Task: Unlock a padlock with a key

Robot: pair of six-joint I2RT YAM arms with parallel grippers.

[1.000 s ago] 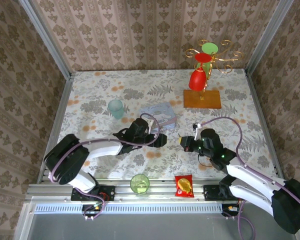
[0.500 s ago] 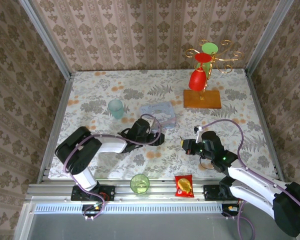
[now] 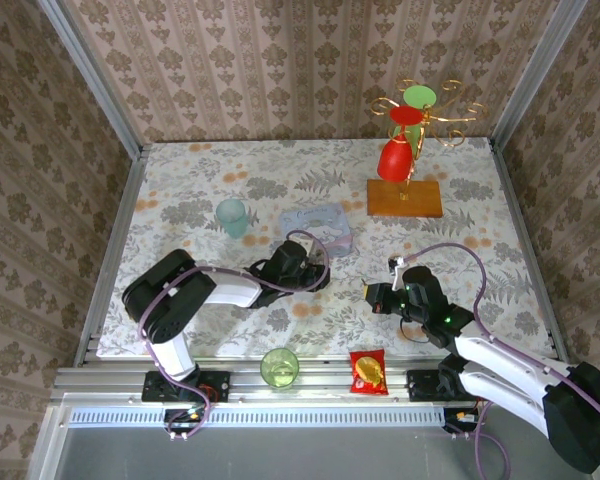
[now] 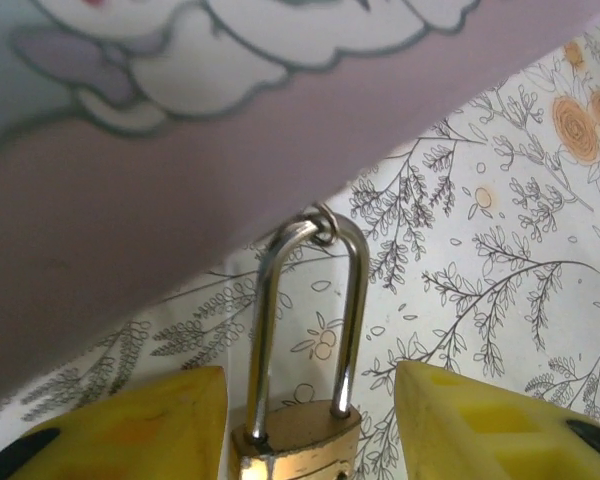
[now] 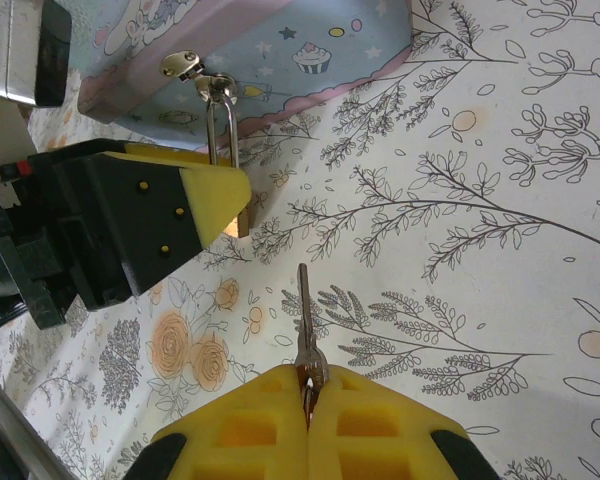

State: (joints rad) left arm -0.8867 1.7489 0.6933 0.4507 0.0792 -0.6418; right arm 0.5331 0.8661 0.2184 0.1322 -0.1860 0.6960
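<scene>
Since the earlier frames, the left arm's elbow has swung in toward frame centre in the top view and the right gripper [image 5: 308,402] has eased slightly toward the lower edge. Its yellow foam pads [image 5: 380,425] are pressed together on the head of the key [image 5: 304,330], whose thin grey blade points straight up the wrist frame, tip well short of the padlock [image 5: 242,222]. The left gripper [image 4: 310,425] stands spread, one pad [image 4: 130,425] just beside the brass body, the other with a visible gap. The padlock [image 4: 295,447] sits between them at the bottom edge of that frame. Its silvery shackle [image 4: 353,300] rises to a small metal hasp [image 5: 185,65] on the near edge of the pale blue tin [image 5: 250,45], which has a pink rim and cartoon print. Bare cloth [image 5: 480,200] lies open between key tip and lock and across the right of the frame. From above, the two grippers [image 3: 318,278] [image 3: 372,295] face each other at mid-frame below the tin [image 3: 317,228]. The floral cloth covers the table [image 3: 180,200], with patterned wallpaper on three sides. A teal cup [image 3: 232,216] stands left of the tin, a green cup [image 3: 279,367] and a red-and-gold packet [image 3: 367,372] at the lower edge, and a wooden-based wire stand [image 3: 405,197] at upper right.
</scene>
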